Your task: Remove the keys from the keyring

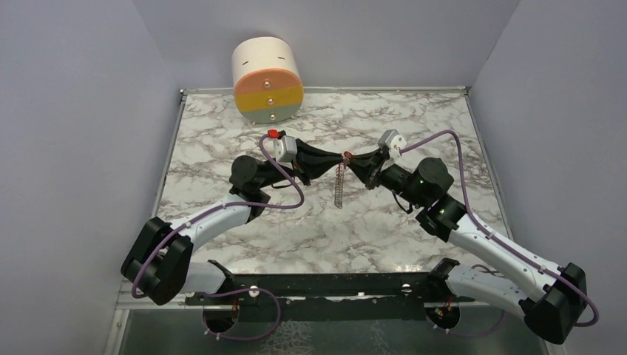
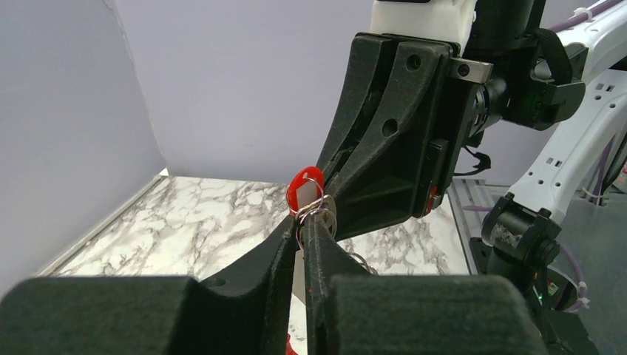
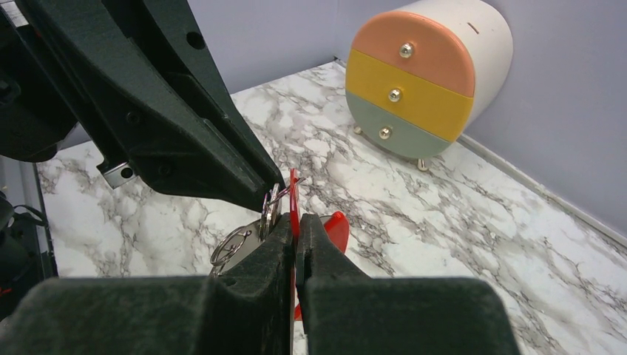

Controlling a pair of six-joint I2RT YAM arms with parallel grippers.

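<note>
Two black claws are meeting tip to tip above the veined marble table (image 1: 222,148).
The left gripper (image 2: 302,231) is pinching the thin wire keyring (image 2: 322,196) between jaws narrowed almost together; the right gripper (image 3: 293,222) is clamping tight on the flat red oval tag (image 2: 303,194). Silver keys (image 3: 268,214) are bunching beside its tips, and a slim metal chain (image 1: 339,186) is dangling below both.

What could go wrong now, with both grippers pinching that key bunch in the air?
1. The right gripper pinches only the thin red tag; a pull might slip it, dropping the keys onto the marble table.
2. The left gripper sits nose to nose with it, so they could clash.
3. The hanging chain may snag.
</note>
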